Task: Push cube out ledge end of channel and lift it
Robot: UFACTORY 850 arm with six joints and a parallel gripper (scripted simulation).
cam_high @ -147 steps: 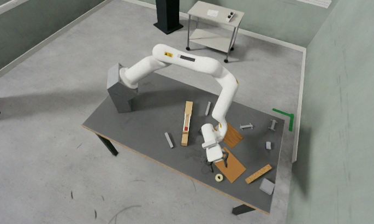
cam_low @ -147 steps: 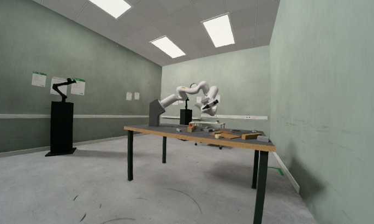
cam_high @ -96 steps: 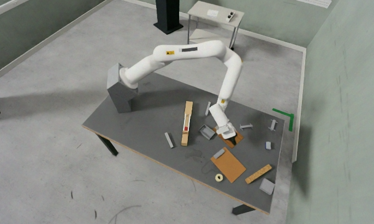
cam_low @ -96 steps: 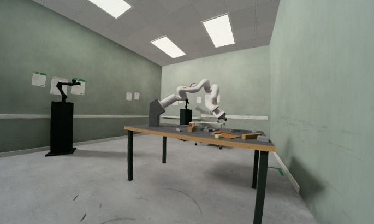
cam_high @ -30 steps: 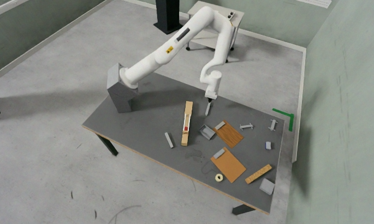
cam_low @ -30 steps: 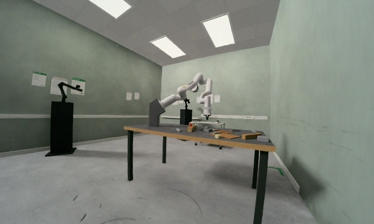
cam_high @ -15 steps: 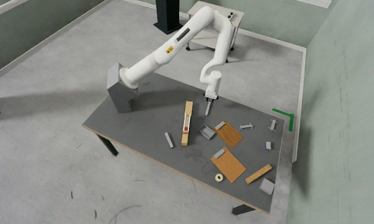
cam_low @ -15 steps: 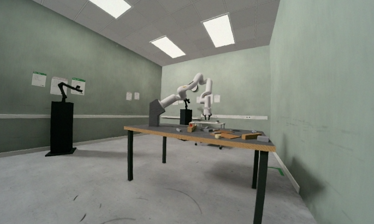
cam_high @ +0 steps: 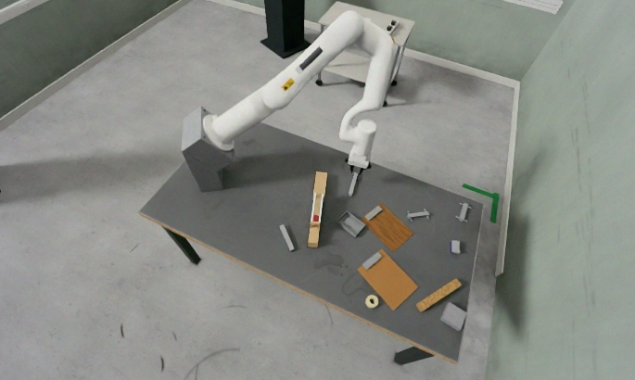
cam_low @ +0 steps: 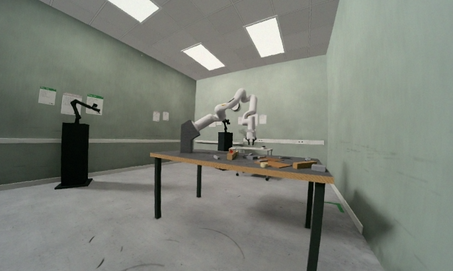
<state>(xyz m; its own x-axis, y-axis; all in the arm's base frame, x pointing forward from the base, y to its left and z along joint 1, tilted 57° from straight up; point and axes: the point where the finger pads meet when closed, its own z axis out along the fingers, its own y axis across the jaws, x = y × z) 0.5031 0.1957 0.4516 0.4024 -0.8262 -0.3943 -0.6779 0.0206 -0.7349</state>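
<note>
A long wooden channel (cam_high: 320, 184) (cam_low: 231, 155) lies on the grey table (cam_high: 244, 208) (cam_low: 241, 167), running from back to front. A small red cube (cam_high: 315, 218) sits inside it, towards its near end. My gripper (cam_high: 359, 166) (cam_low: 250, 142) hangs above the table to the right of the channel's far end, pointing down, with its fingers partly apart and nothing between them. A slim grey stick (cam_high: 352, 184) lies on the table just below and in front of the gripper.
The arm's grey pedestal (cam_high: 203, 150) stands at the table's back left. A grey bar (cam_high: 286, 237), a grey tray (cam_high: 350, 222), two wooden boards (cam_high: 390, 229) (cam_high: 390, 282), a pale ring (cam_high: 371, 297), a wooden bar (cam_high: 438, 295) and small grey parts (cam_high: 418, 214) (cam_high: 452, 315) lie around.
</note>
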